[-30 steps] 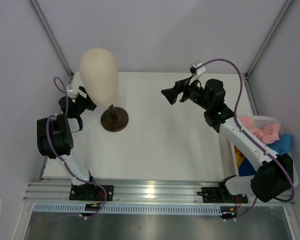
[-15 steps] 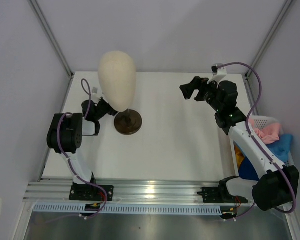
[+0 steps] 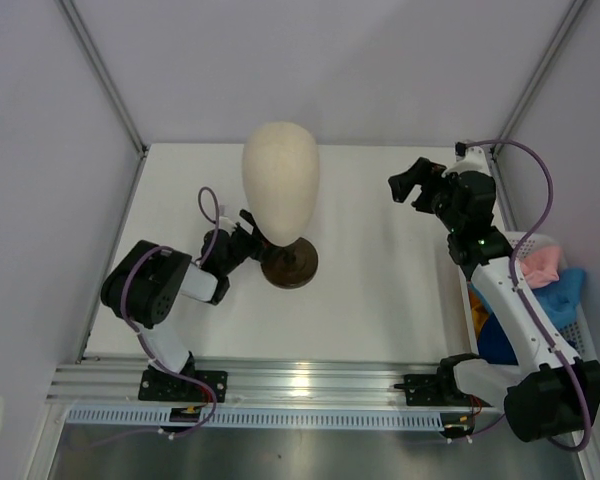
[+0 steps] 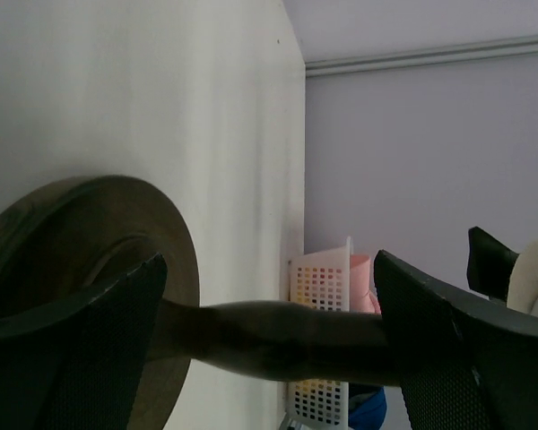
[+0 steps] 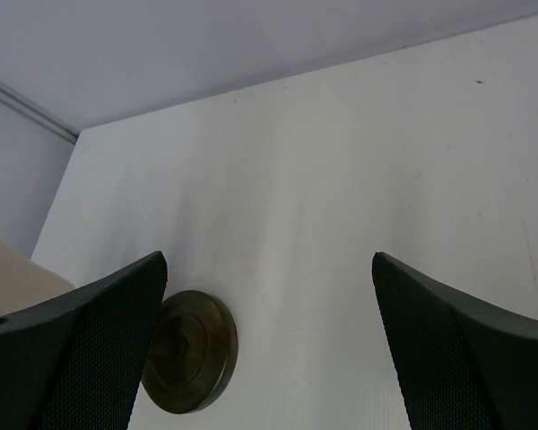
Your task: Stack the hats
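The left hand (image 3: 242,236) is low above the worktop (image 3: 370,300) near its middle, spread open, with the dark stem (image 4: 269,327) of the cream head form (image 3: 280,180) running across the gap at its tips. The right hand (image 3: 408,180), also spread and holding nothing, hovers by the far right corner. The hats (image 3: 542,264) lie heaped in a white basket (image 3: 525,238) off the right edge.
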`<control>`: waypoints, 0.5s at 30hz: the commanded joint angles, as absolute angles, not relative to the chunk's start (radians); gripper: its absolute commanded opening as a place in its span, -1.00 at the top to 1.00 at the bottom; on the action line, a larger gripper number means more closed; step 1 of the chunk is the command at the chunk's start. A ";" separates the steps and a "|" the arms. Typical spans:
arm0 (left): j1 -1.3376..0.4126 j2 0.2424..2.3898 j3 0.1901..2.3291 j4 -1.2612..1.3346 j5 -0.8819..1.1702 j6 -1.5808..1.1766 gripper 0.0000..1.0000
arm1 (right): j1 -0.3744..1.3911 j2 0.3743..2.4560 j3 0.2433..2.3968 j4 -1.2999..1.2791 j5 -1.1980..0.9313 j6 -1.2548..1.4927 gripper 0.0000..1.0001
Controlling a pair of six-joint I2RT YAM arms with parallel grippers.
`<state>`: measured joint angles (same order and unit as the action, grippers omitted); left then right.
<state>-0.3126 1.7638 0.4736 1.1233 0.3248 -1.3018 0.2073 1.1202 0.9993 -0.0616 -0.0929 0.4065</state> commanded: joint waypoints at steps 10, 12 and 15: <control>-0.567 1.563 0.428 1.019 -0.069 -1.399 -0.98 | 0.072 1.069 1.011 -0.236 0.025 0.521 -0.99; -0.601 1.545 0.443 0.988 -0.090 -1.384 -0.98 | 0.072 1.046 1.002 -0.230 0.028 0.525 -0.99; -0.629 1.522 0.453 0.936 -0.123 -1.399 -0.99 | 0.068 1.026 0.986 -0.236 0.023 0.532 -0.99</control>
